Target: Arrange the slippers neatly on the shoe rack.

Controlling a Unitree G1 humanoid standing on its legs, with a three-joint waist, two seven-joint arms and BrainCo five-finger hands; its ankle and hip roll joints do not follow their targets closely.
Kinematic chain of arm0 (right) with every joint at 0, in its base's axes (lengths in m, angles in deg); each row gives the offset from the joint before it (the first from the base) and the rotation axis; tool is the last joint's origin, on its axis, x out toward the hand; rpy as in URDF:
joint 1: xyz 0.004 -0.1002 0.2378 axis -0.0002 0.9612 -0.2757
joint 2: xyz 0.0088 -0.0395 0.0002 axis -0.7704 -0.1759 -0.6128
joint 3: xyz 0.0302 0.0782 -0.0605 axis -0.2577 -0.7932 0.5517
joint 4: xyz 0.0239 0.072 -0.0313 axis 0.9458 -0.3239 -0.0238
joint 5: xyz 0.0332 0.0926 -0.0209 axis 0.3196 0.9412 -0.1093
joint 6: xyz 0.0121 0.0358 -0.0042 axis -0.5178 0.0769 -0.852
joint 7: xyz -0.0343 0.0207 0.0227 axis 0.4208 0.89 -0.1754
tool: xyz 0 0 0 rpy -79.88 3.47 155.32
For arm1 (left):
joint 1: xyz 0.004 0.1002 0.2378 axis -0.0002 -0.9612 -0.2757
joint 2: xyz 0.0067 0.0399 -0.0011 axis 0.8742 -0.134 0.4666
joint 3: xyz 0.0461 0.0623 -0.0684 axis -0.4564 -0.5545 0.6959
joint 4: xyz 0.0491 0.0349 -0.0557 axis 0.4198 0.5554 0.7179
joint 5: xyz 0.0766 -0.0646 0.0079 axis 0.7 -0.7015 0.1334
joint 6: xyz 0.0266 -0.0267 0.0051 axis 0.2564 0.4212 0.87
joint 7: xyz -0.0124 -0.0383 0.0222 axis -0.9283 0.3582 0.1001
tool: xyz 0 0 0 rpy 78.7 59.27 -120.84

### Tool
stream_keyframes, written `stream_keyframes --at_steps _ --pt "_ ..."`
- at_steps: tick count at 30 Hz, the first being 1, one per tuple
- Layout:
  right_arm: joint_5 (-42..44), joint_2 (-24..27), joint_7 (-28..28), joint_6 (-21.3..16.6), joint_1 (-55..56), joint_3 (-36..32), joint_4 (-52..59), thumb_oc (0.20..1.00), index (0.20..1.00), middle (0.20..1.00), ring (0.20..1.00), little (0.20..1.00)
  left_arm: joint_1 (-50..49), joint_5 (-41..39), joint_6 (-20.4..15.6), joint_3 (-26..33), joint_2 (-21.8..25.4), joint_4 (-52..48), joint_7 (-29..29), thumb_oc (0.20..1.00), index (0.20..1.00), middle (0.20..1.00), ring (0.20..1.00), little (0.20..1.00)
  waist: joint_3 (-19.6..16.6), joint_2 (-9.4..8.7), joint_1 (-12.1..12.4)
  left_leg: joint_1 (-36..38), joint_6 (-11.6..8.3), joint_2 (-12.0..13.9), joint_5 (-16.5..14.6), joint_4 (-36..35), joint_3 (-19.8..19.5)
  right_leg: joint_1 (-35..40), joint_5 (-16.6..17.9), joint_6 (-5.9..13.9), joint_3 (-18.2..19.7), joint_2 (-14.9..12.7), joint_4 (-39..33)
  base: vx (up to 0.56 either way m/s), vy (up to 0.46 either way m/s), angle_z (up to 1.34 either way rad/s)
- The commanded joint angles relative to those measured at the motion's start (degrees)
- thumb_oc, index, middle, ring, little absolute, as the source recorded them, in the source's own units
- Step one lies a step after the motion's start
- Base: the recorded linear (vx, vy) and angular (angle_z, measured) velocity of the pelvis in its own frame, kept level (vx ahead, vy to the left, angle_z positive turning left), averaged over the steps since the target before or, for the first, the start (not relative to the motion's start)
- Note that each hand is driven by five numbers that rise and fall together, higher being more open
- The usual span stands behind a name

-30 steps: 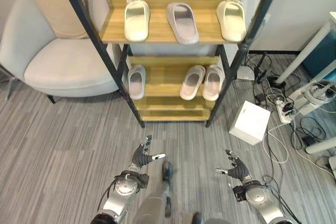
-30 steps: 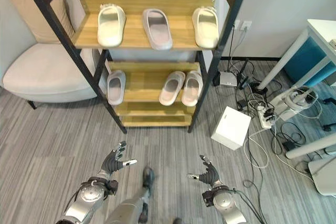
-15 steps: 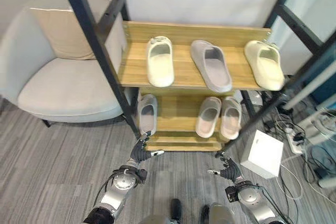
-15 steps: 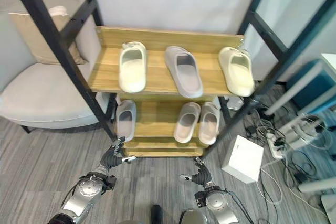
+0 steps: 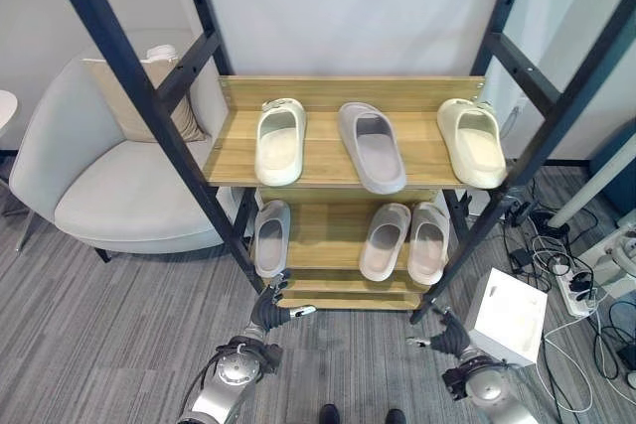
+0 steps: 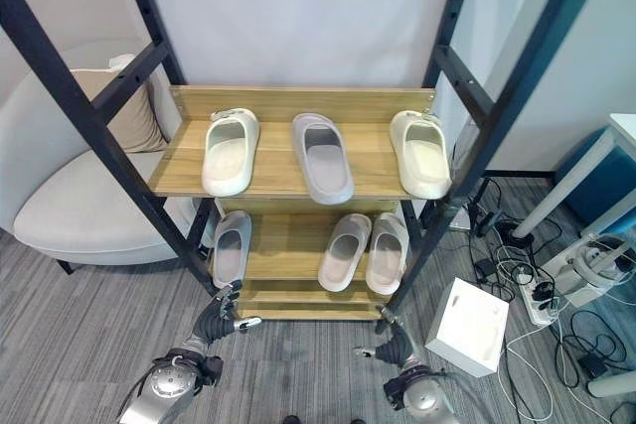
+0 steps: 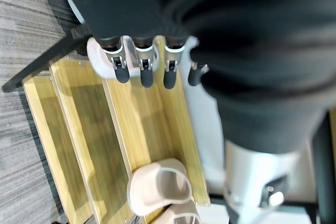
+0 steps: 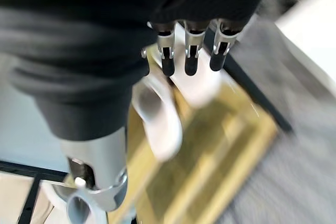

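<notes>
Presently: slippers above both released hands.
Left hand (image 5: 270, 308) nearest lone slipper (image 5: 270, 237), toe-inward; right hand (image 5: 445, 334) below pair (image 5: 405, 242); both empty.

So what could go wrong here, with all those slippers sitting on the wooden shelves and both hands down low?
1. The grey slipper on the upper wooden shelf lies angled, its heel at the front edge; a clumsy nudge could tip it off.
2. The open left hand and open right hand hang low by the black rack posts and may bump them when reaching in.
</notes>
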Motion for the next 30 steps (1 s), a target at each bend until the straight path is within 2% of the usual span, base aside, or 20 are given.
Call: stream_keyframes --at_steps 1,4,10,16,22,25,30 --pt "-12.13 1.71 5.52 -2.25 -3.74 -1.02 3.93 1.000 1.000 1.000 1.000 1.000 4.58 1.55 -3.06 -0.81 -0.62 -1.51 2.23 1.000 1.000 1.000 1.000 1.000 2.57 -0.98 -0.39 2.27 -2.93 4.78 -8.35 -0.29 -4.19 3.90 -10.52 -0.13 1.05 -0.16 0.13 0.02 -0.025 -0.07" --pt "-20.96 5.50 8.96 -3.14 -4.56 -0.46 15.14 1.000 1.000 1.000 1.000 1.000 4.57 1.64 -3.57 -1.69 -0.48 -1.88 3.11 1.000 1.000 1.000 1.000 1.000 2.08 -0.95 -0.48 2.59 -3.17 5.22 -8.60 -0.29 -4.02 4.18 -10.84 -0.31 1.38 0.22 0.13 0.03 -0.019 -0.07" --pt "-21.37 7.46 10.48 -3.77 -9.11 -0.34 25.14 1.000 1.000 1.000 1.000 1.000 4.73 1.94 -3.98 -2.79 -0.19 -2.11 4.17 1.000 1.000 1.000 1.000 1.000 1.27 -0.97 -0.10 2.82 -3.33 5.22 -9.01 -0.29 -4.43 4.29 -10.85 -0.18 0.98 0.19 0.13 0.00 0.000 0.00" --pt "-17.64 5.99 12.66 -2.45 -21.56 0.26 23.60 1.000 1.000 1.000 1.000 1.000 4.54 -0.11 -4.12 -3.15 0.06 -2.64 3.86 1.000 1.000 1.000 1.000 1.000 0.76 -1.33 1.68 2.46 -3.05 4.84 -9.16 -0.29 -5.12 4.09 -10.54 -0.17 0.61 0.00 0.13 0.01 0.040 0.01" --pt "-16.35 6.76 15.06 -1.24 -30.99 -1.58 21.47 1.000 1.000 1.000 1.000 1.000 3.90 -0.92 -4.48 -2.80 0.45 -1.88 3.10 1.000 1.000 1.000 1.000 1.000 0.55 -2.29 3.67 1.74 -2.82 4.27 -8.89 -0.29 -6.55 4.00 -10.09 -0.15 -0.52 -0.23 0.13 0.02 0.046 0.11" --pt "-14.14 7.46 16.91 0.39 -39.42 -1.98 15.81 1.000 1.000 1.000 1.000 1.000 3.40 -1.63 -4.55 -2.94 1.12 -0.61 2.04 1.000 1.000 1.000 1.000 1.000 0.42 -3.35 6.17 1.23 -2.78 3.89 -9.07 -0.29 -7.69 3.92 -10.02 0.11 -1.62 -0.29 0.13 0.04 0.061 0.21" --pt "-11.94 8.10 17.84 1.71 -45.39 -1.06 8.91 1.000 1.000 1.000 1.000 1.000 3.25 -2.37 -4.55 -3.02 1.51 -0.15 1.23 1.000 1.000 1.000 1.000 1.000 0.64 -4.31 8.03 0.57 -2.63 3.49 -8.95 -0.29 -8.54 3.77 -9.85 0.30 -2.55 -0.41 0.13 0.03 0.042 0.07"
